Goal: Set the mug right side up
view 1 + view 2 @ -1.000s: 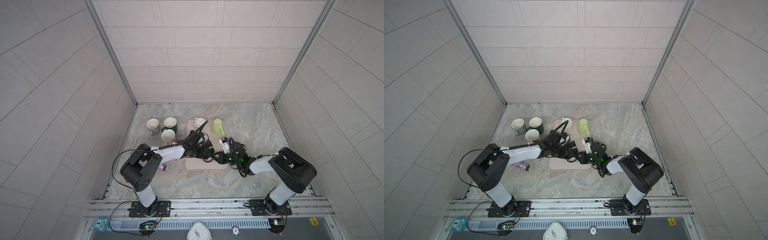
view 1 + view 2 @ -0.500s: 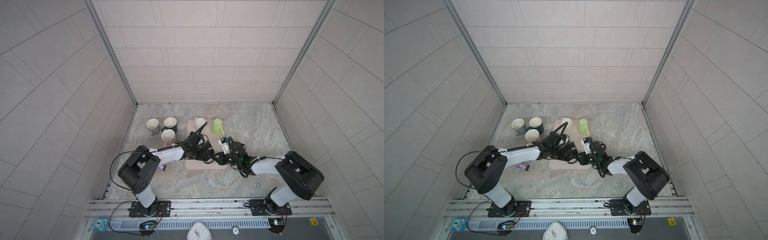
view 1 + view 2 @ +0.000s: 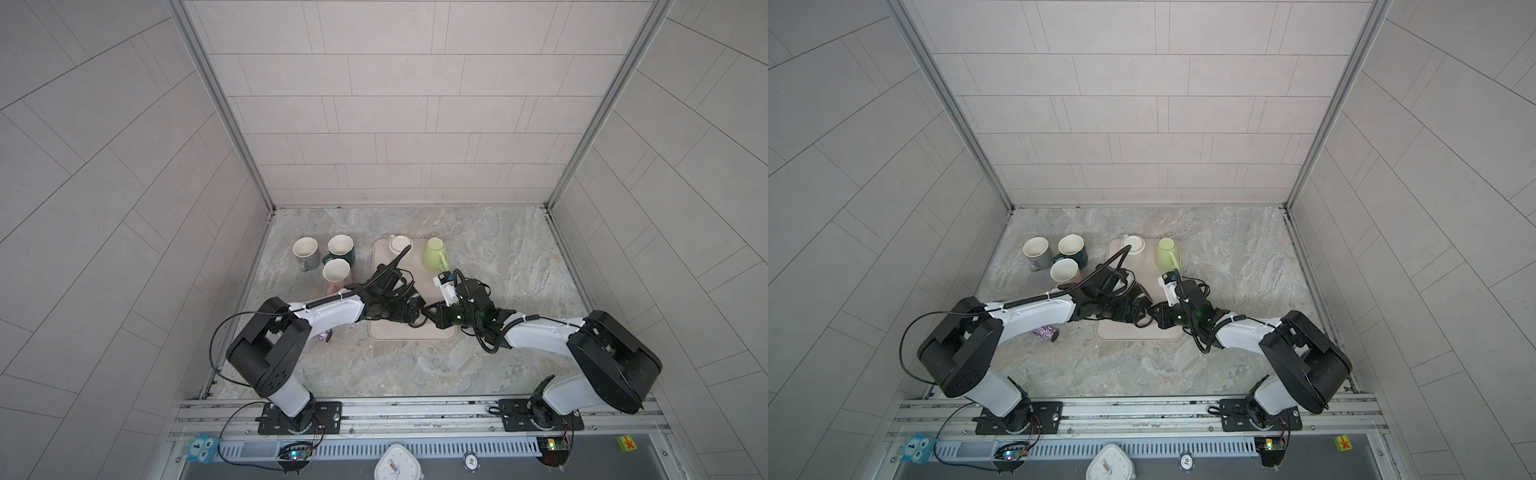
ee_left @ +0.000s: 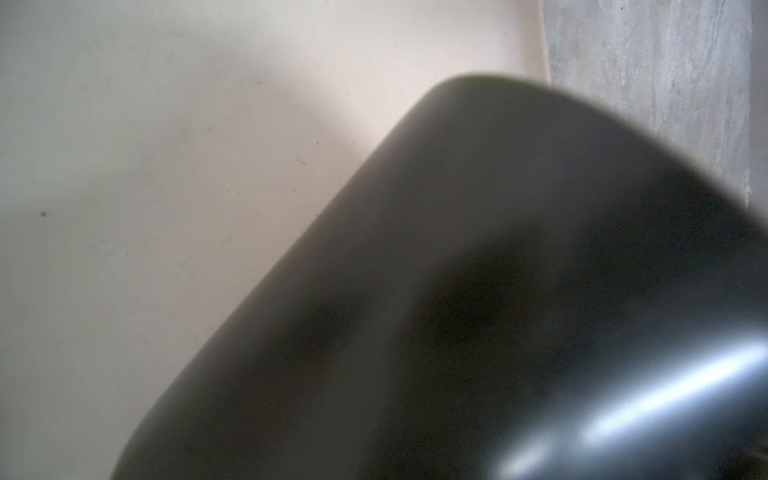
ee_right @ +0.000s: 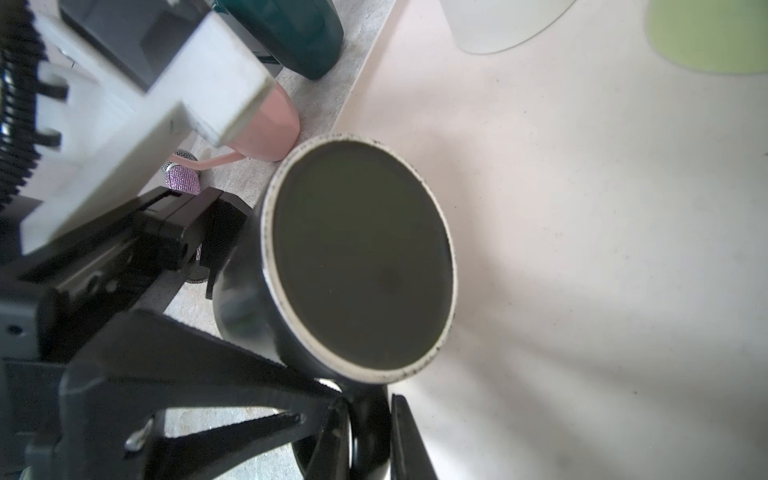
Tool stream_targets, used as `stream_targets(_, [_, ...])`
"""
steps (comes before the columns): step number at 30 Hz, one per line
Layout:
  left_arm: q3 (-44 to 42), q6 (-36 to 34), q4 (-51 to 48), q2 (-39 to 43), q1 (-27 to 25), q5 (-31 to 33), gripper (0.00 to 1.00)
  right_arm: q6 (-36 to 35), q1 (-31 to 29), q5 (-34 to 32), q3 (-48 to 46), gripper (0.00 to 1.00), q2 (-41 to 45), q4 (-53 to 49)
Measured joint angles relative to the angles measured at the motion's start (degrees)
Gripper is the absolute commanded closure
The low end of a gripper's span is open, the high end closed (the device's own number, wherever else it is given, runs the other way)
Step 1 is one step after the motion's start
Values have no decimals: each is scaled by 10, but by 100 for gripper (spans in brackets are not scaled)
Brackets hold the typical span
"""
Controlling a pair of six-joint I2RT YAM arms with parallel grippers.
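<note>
A black mug lies tilted low over the beige mat. Its flat round end with a pale ring faces the right wrist camera. My right gripper is shut on the mug's handle. In both top views the mug is a dark shape between the two grippers at the mat's front. My left gripper stands at the mug's other side, its fingers beside the mug. The left wrist view is filled by the mug's dark body, and the jaws are hidden there.
A green mug stands upside down and a white mug sits at the back of the mat. Grey, teal and pink mugs stand upright to the left. A purple glittery item lies under the left arm.
The left wrist and its cable have shifted slightly. Both grippers stay at the mug over the mat's front.
</note>
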State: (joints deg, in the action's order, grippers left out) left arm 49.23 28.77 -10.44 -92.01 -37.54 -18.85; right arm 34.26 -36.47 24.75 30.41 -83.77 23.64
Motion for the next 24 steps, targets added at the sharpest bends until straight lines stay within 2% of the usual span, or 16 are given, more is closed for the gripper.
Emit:
stream_targets(17, [0,13,-8,32,0,14,0,-2,-3,-19,19,100,9,-52])
stream_targets(24, [0,14,-22,59,7,50,0,4,3,-16,20,100,25,-56])
